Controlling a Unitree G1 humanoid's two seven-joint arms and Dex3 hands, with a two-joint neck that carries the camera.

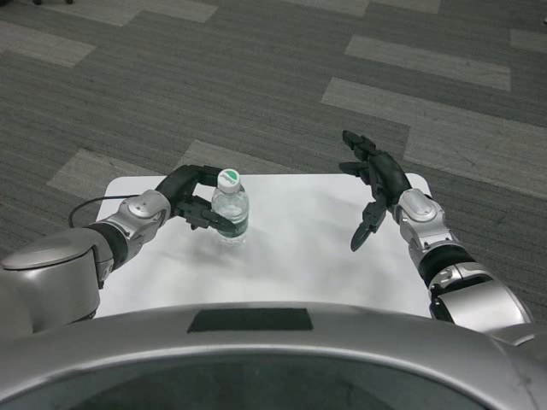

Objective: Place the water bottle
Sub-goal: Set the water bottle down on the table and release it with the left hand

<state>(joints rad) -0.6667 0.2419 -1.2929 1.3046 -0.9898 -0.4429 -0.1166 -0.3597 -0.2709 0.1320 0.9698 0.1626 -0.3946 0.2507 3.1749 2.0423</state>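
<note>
Now, look from near to far.
Left arm: your silver left forearm (128,224) comes in low from the left side and reaches over the white table (291,256).
Right arm: your silver right forearm (432,243) comes in from the right side, over the right edge of the table.
Left hand: your black left hand (192,198) is on the left part of the table. Its fingers (205,219) curl around the water bottle (230,207), some low on the side facing you and some up near the cap. You are holding the bottle.
Water bottle: it is a small clear bottle with a white and green cap (228,178) and a dark green band low down. It stands upright on the table, left of the middle, with its bottom on the white top.
Right hand: your black right hand (373,190) hangs above the right part of the table, well apart from the bottle. Its fingers (359,147) are spread out and it holds nothing. One finger points down at the table and the others reach up and away from you.
Floor: past the table you see grey carpet (256,77) with lighter grey patches.
</note>
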